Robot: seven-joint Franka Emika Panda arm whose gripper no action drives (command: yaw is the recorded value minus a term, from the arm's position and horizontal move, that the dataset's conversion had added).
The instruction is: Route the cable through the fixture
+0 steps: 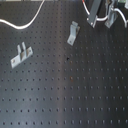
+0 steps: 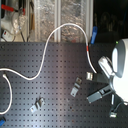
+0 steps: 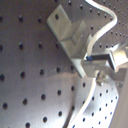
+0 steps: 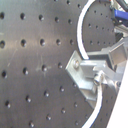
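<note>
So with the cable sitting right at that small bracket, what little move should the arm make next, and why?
Probably a short push of the cable down into the forked top of the small bracket. In both wrist views the white cord runs right alongside the bracket and the tool sits close by, but the cord does not look seated in the slot. Whether the tool grips the cord cannot be told.
</note>
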